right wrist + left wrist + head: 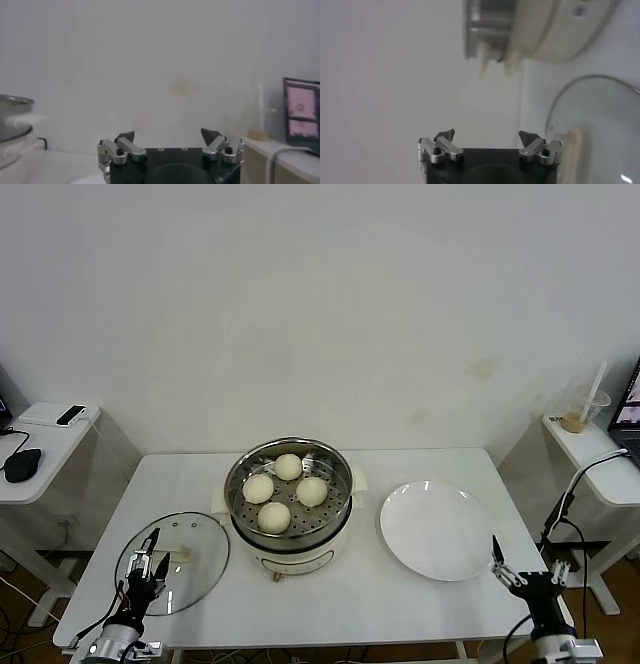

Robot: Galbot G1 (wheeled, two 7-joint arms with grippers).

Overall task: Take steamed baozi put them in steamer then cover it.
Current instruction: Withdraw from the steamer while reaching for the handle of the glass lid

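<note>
Several pale cream baozi (286,490) sit inside the shiny steel steamer (240,472) on its white base at the table's middle. The clear glass cover (200,569) with its cream handle (181,557) lies flat on the table to the steamer's left. My left gripper (147,567) is open and empty, well above the cover's left part. In the left wrist view the gripper (487,138) has the cover (600,130) beside it and the steamer (540,27) farther off. My right gripper (512,570) is open and empty at the table's front right corner; it also shows in the right wrist view (168,136).
A flat white plate (435,529) lies right of the steamer. Side tables stand on both sides: the left one holds a mouse (22,465) and a phone (70,415), the right one a drink cup (583,409). The steamer's edge (12,117) shows in the right wrist view.
</note>
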